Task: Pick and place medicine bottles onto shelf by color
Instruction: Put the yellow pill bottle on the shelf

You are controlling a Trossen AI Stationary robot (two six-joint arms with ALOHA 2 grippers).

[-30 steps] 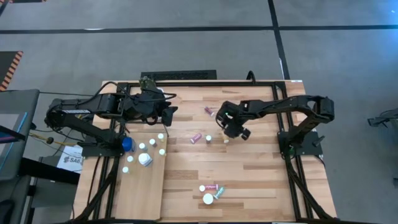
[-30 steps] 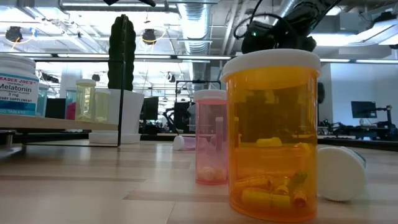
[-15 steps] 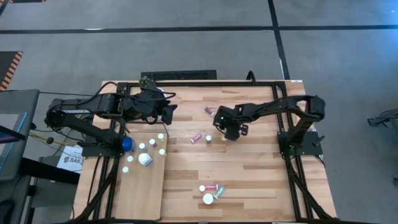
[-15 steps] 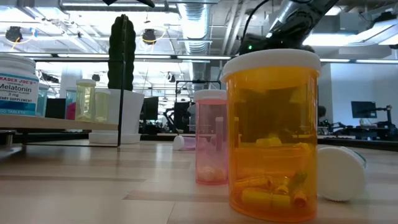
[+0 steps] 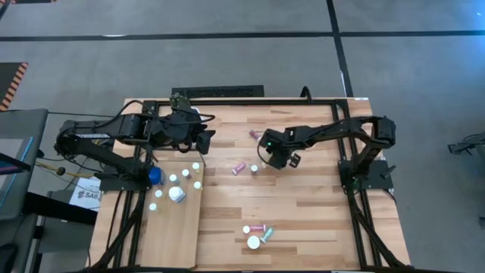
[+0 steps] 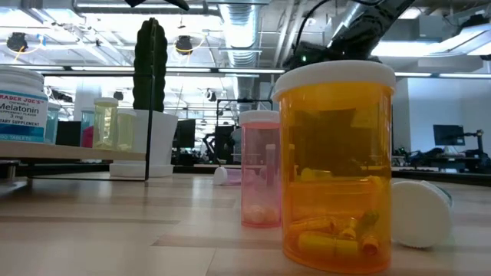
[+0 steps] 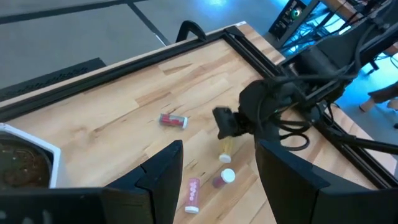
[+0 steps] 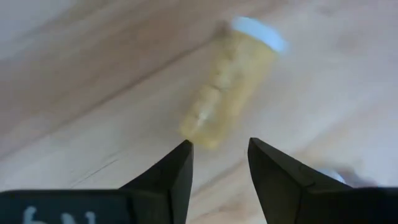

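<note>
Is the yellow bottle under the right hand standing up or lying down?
Lying down. The amber bottle rests on its side on the tabletop, white cap pointing sideways, just ahead of the right hand.

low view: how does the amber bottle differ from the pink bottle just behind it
The amber bottle stands nearest the camera and fills far more of the picture; the pink bottle stands farther back and shows narrower. The amber bottle holds yellow capsules; the pink bottle shows only something pale at its bottom. Both stand upright, with pale caps on.
</note>
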